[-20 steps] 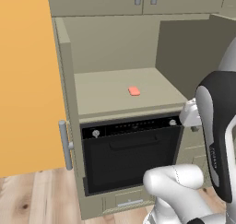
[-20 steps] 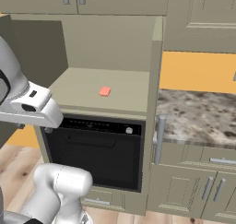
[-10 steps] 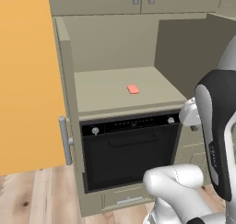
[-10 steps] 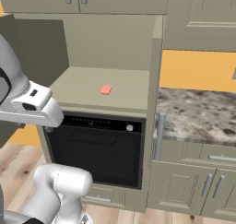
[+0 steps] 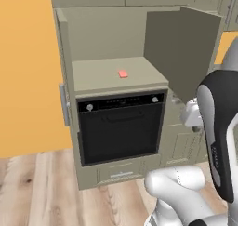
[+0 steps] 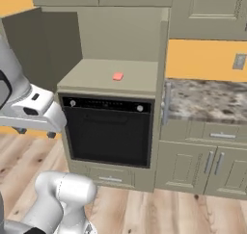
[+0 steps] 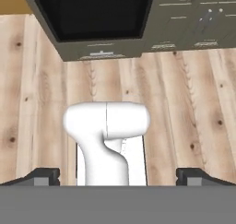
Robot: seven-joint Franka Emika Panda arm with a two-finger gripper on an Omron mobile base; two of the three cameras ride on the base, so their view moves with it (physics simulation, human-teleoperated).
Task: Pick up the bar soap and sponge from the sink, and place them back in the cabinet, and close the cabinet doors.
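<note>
The cabinet (image 5: 111, 43) stands open, and the bar soap (image 5: 122, 74) lies flat on its beige shelf (image 5: 97, 76), a little toward three o'clock of the shelf's middle and well back from the front lip. From the right base camera the same pink bar (image 6: 117, 76) sits near the centre of the shelf, nothing touching it.

One of the cabinet doors (image 5: 183, 50) is swung out at about two o'clock from the soap, its plain inner face turned to the room. The other door (image 5: 62, 81) hangs open at nine o'clock, seen nearly edge-on, with its steel bar handle (image 5: 62, 104) showing low on it. In the right base view the far door (image 6: 41, 47) stands at ten o'clock of the soap, dark against the orange wall (image 6: 207, 59).

Directly under the shelf is the black-fronted oven (image 5: 120, 127), and below it a shallow drawer (image 5: 122, 174). At three o'clock of the oven in the right base view a speckled stone counter (image 6: 207, 100) runs off over shorter cupboard doors (image 6: 212, 165).

The gripper (image 7: 118, 174) points down at the pale wooden floor (image 7: 184, 108), away from the shelf. Its two dark fingertips (image 7: 41, 174) sit far apart at the bottom corners of the hand camera's picture, spread wide with nothing between them. The foot of the oven (image 7: 92, 11) and its drawer lie at twelve o'clock in that picture.
</note>
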